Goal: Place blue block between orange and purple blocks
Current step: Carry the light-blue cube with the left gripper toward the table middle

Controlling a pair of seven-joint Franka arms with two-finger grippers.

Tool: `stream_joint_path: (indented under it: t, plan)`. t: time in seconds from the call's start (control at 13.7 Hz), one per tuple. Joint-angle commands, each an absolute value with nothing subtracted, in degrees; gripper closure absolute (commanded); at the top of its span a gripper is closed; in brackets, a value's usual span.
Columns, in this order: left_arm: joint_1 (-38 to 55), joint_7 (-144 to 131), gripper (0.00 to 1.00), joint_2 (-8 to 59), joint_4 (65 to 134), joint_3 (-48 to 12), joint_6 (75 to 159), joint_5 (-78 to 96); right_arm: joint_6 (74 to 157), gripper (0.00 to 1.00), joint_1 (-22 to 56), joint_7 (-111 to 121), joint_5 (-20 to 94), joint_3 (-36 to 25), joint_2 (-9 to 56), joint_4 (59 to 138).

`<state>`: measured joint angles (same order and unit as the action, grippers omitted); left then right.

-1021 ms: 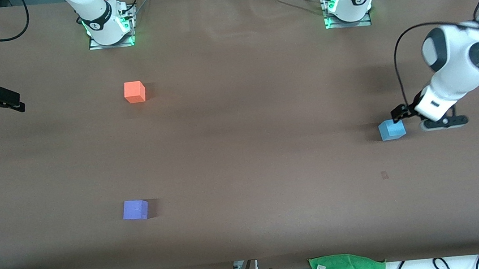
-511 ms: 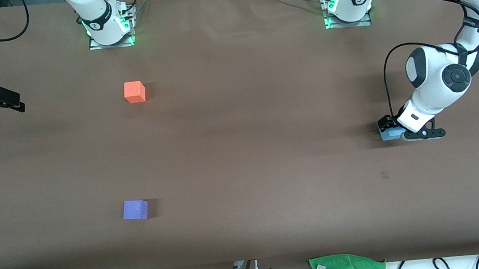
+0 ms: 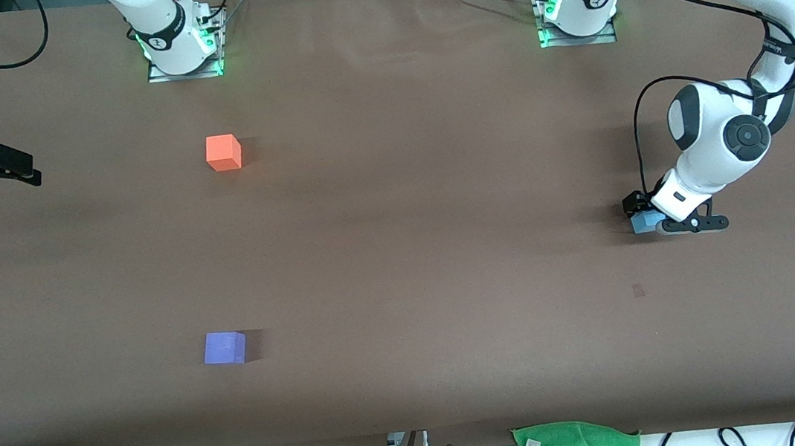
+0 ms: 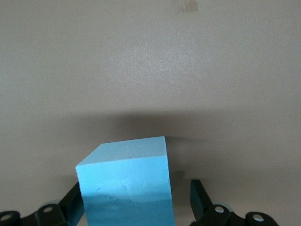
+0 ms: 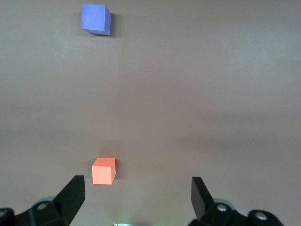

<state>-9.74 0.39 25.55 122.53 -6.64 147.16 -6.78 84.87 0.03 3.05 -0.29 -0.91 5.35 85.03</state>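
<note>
Blue block (image 4: 127,186) sits on desk (image 3: 408,252) between spread fingers of left hand (image 3: 642,219), unclamped. Right hand (image 5: 136,197) waits, wide.

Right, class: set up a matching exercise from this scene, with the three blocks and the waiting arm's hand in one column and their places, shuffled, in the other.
Column 1
1. blue block
2. orange block
3. purple block
4. right hand

Column 2
A. toward the right arm's end, farther from the front camera than the purple one
B. open, waiting at the table's edge
C. between the open fingers of the left hand
D. nearest the front camera of the three blocks

Pairs: 1-C, 2-A, 3-D, 4-B
</note>
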Motion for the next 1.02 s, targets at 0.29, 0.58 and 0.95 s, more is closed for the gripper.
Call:
stream_joint_path:
  t: [0.29, 0.58, 0.95]
  plan:
    - [-4.8, -8.4, 0.76, 26.8, 113.2, -6.5, 136.4, -8.5, 85.0, 0.0, -0.4, 3.8, 0.2, -0.7, 5.4, 84.6]
    - [4.6, -28.6, 0.74, 25.7, 107.5, -7.6, 124.3, -7.9, 85.1, 0.0, -0.4, 4.0, 0.2, -0.7, 5.4, 84.7]
    - [18.0, -50.5, 0.74, 27.9, 99.4, -8.2, 120.9, -3.3, 85.1, 0.0, -0.4, 4.0, 0.0, -0.7, 5.4, 84.7]
